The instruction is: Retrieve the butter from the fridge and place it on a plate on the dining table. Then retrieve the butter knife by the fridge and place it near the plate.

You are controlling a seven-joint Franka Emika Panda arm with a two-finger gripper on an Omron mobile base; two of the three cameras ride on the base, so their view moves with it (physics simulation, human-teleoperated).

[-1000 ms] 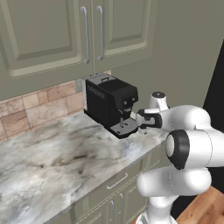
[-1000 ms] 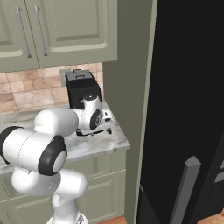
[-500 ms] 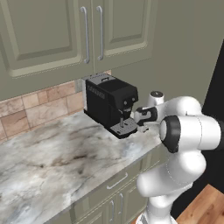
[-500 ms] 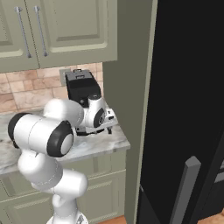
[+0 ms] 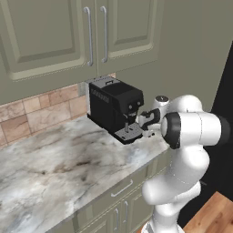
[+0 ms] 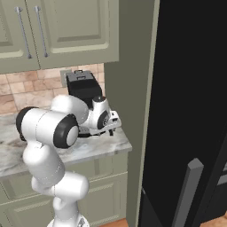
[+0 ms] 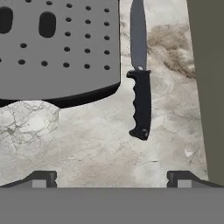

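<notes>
Fridge (image 6: 186, 111), black and tall, stands at the right end of the wall run with a long grey handle (image 6: 186, 190) low on its front, its doors closed as far as the right base view shows. Pale green wall cabinets (image 5: 91, 36) hang above a marble wall counter (image 5: 54, 168) backed by brown tile. White arm (image 5: 191, 132) reaches over the counter's right end, beside the olive side panel next to the fridge. Black coffee machine (image 5: 116, 107) sits at the counter's back edge near that right end, its perforated grey drip tray (image 7: 57, 48) jutting forward. Gripper (image 7: 111, 177) hovers just above the marble with its jaws spread wide and nothing between them; one dark fingertip (image 7: 41, 178) stands at each side of the hand view. Butter knife (image 7: 140, 87) lies flat on the marble just beside the drip tray's edge, between tray and side panel, black handle toward the gripper and grey blade pointing away.
</notes>
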